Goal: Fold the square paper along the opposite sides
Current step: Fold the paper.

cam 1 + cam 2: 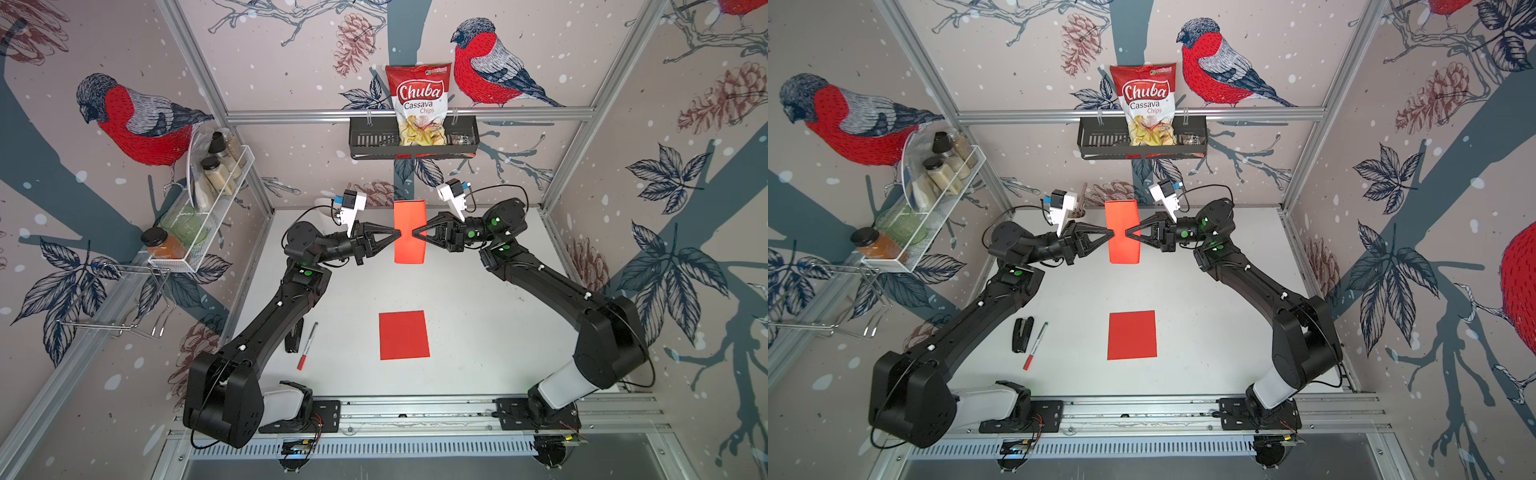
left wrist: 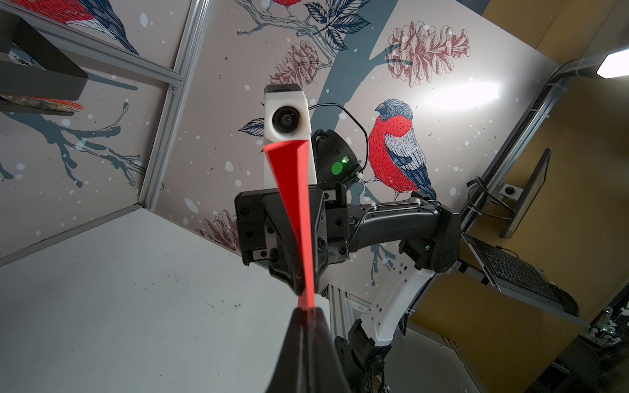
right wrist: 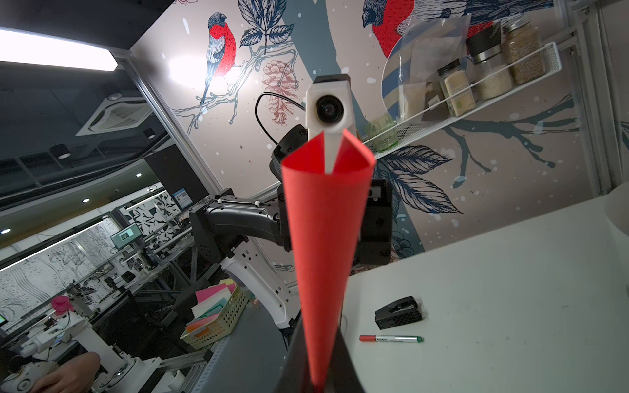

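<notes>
A red paper [image 1: 409,216] [image 1: 1121,216] hangs upright in the air over the far middle of the table, doubled over on itself. In both wrist views its two layers spread apart at the far end, the paper [image 2: 292,190] [image 3: 325,221] forming a narrow loop. My left gripper [image 1: 397,236] [image 2: 308,311] is shut on the paper's left edge. My right gripper [image 1: 415,233] [image 3: 318,384] is shut on its right edge, facing the left one tip to tip. A second red sheet [image 1: 404,335] [image 1: 1132,335] lies flat on the table near the front middle.
A black stapler [image 1: 1022,334] [image 3: 398,312] and a red-capped marker [image 1: 306,346] [image 3: 391,338] lie at the front left. A black wall basket holds a chips bag [image 1: 417,104] at the back. A white wire rack [image 1: 216,174] with spice jars hangs on the left wall.
</notes>
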`<state>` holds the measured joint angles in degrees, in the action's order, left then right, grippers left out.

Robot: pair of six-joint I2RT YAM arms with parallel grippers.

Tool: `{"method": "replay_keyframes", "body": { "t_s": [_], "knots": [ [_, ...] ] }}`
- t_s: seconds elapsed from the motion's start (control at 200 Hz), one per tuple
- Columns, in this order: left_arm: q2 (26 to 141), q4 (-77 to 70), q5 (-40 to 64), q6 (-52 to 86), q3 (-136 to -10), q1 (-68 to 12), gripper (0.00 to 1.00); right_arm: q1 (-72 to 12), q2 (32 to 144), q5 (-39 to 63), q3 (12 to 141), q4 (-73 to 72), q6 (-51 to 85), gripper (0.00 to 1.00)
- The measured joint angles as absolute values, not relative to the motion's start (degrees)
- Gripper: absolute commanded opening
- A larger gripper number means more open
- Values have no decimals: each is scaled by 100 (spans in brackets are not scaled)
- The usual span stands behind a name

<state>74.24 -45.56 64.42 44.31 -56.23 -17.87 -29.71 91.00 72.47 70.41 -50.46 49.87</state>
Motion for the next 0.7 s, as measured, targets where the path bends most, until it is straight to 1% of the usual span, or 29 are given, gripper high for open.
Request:
{"method": "replay_keyframes", "body": {
  "t_s": [0.07, 0.09, 0.11, 0.13, 0.145, 0.16, 0.21, 0.23, 0.28, 0.315, 0.38, 0.465, 0.51, 0.57, 0.7],
  "knots": [
    [7422, -4530, 6440, 4388, -5629, -1787, 0, -2963, 9096, 7249, 7037, -5043, 4989, 3],
    [7422, -4515, 6440, 4379, -5634, -1787, 0, -2961, 9094, 7249, 7037, -5041, 4989, 5],
    [7422, -4506, 6440, 4362, -5636, -1785, 0, -2961, 9089, 7249, 7035, -5041, 4989, 8],
    [7422, -4486, 6438, 4344, -5640, -1785, 0, -2961, 9087, 7251, 7035, -5039, 4989, 16],
    [7422, -4475, 6436, 4346, -5642, -1785, 0, -2958, 9083, 7251, 7035, -5039, 4989, 24],
    [7422, -4469, 6438, 4346, -5645, -1785, 0, -2958, 9078, 7253, 7035, -5033, 4989, 30],
    [7422, -4447, 6447, 4344, -5649, -1785, 0, -2947, 9067, 7255, 7037, -5030, 5000, 38],
    [7422, -4436, 6451, 4344, -5649, -1785, 0, -2936, 9065, 7253, 7041, -5033, 5000, 43],
    [7422, -4429, 6449, 4344, -5649, -1785, 0, -2917, 9063, 7251, 7074, -5033, 5000, 60],
    [7422, -4425, 6455, 4344, -5649, -1787, 0, -2888, 9072, 7247, 7124, -5033, 5000, 66],
    [7415, -4427, 6490, 4344, -5649, -1798, 0, -2847, 9113, 7240, 7251, -5052, 5004, 70],
    [7400, -4407, 6495, 4338, -5649, -1820, 0, -2812, 9236, 7210, 7439, -5135, 5142, 71],
    [7397, -4405, 6510, 4305, -5647, -1828, 0, -2808, 9321, 7196, 7511, -5262, 5275, 68],
    [7397, -4368, 6539, 4276, -5638, -1839, 0, -2801, 9437, 7183, 7599, -5439, 5454, 58],
    [7397, -4228, 6556, 4158, -5614, -1855, 0, -2768, 9566, 7168, 7693, -5861, 5898, 32]
  ]
}}
